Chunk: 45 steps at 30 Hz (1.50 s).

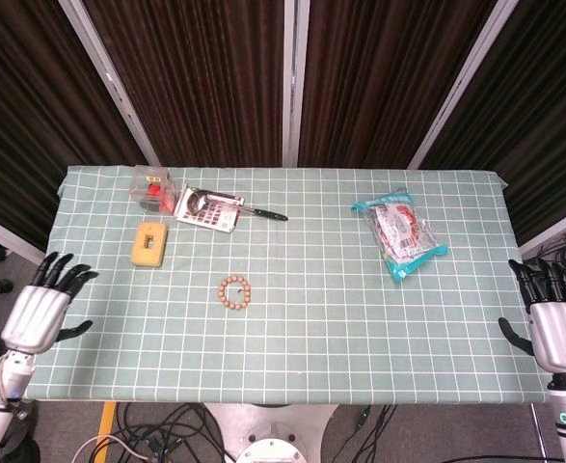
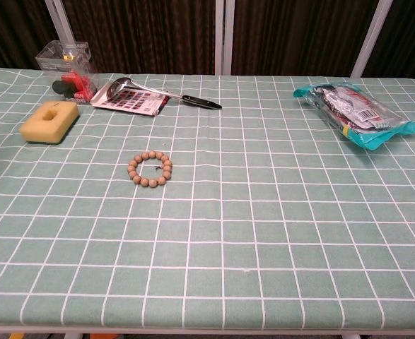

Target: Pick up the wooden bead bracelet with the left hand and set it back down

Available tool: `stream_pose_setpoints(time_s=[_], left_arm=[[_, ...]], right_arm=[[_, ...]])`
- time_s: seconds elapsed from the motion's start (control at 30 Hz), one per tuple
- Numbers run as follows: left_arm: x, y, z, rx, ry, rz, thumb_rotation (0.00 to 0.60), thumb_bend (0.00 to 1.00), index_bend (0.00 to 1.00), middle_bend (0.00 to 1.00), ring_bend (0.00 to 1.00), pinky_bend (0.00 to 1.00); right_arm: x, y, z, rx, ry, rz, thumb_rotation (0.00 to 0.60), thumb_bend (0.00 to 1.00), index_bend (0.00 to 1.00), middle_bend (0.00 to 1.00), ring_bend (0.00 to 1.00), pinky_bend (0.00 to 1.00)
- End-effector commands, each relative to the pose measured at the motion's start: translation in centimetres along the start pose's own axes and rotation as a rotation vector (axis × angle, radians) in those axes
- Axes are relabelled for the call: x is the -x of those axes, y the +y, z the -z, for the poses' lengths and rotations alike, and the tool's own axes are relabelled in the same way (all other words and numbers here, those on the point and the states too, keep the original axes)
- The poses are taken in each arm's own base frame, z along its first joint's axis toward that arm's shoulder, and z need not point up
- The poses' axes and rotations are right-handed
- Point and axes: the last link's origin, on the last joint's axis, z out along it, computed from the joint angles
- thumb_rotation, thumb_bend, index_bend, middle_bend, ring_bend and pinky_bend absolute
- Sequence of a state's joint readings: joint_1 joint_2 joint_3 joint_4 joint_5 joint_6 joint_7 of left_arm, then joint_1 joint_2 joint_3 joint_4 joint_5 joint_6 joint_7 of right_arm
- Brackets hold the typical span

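Note:
The wooden bead bracelet (image 1: 234, 292) (image 2: 150, 169) lies flat on the green checked cloth, left of the table's middle. My left hand (image 1: 40, 313) hovers at the table's left edge with fingers spread and nothing in it, well to the left of the bracelet. Off the right edge my right hand (image 1: 557, 328) is held with fingers apart, empty. Neither hand shows in the chest view.
A yellow sponge (image 1: 148, 242), a clear box with red parts (image 1: 151, 187), a ladle lying on a calculator (image 1: 208, 207) and a teal snack packet (image 1: 399, 232) sit toward the back of the table (image 1: 302, 357). Cables lie on the floor in front.

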<state>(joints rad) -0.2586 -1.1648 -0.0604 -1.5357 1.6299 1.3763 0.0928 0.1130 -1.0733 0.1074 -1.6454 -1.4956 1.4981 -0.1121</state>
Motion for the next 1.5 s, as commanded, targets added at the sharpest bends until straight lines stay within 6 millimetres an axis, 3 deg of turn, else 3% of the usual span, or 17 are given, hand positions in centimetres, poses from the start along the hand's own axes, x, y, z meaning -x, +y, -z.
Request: stream_pose_setpoints(time_s=[0.03, 0.2, 0.4, 0.7, 1.17, 1.5], left_arm=[[-0.3, 3.4, -4.6, 0.251, -0.013, -0.040, 0.600, 0.02, 0.31, 0.28, 0.10, 0.08], [1.5, 7.3, -9.4, 0.477, -0.085, -0.087, 0.600, 0.09, 0.40, 0.36, 0.13, 0.10], [4.0, 10.6, -12.8, 0.582, -0.117, -0.177, 0.600, 0.11, 0.40, 0.38, 0.07, 0.05], [8.0, 13.7, -15.1, 0.634, -0.170, -0.297, 0.600, 0.10, 0.40, 0.39, 0.07, 0.04], [10.5, 15.5, -16.6, 0.603, -0.176, -0.316, 0.600, 0.11, 0.47, 0.48, 0.10, 0.03], [11.7, 16.2, -16.8, 0.613, -0.200, -0.328, 0.600, 0.19, 0.47, 0.48, 0.10, 0.03]], right_arm=[[-0.3, 0.1, 0.1, 0.005, 0.009, 0.000, 0.600, 0.15, 0.07, 0.16, 0.00, 0.02], [-0.5, 0.2, 0.3, 0.015, 0.015, 0.005, 0.600, 0.15, 0.07, 0.16, 0.00, 0.02], [-0.6, 0.6, 0.7, 0.040, 0.011, 0.000, 0.600, 0.15, 0.07, 0.16, 0.00, 0.02], [-0.4, 0.6, 0.6, 0.048, 0.003, -0.006, 0.600, 0.15, 0.07, 0.16, 0.00, 0.01], [0.2, 0.9, 0.4, 0.059, -0.016, -0.021, 0.600, 0.15, 0.07, 0.16, 0.00, 0.00], [0.4, 1.2, 0.4, 0.068, -0.021, -0.027, 0.600, 0.15, 0.07, 0.16, 0.00, 0.00]])
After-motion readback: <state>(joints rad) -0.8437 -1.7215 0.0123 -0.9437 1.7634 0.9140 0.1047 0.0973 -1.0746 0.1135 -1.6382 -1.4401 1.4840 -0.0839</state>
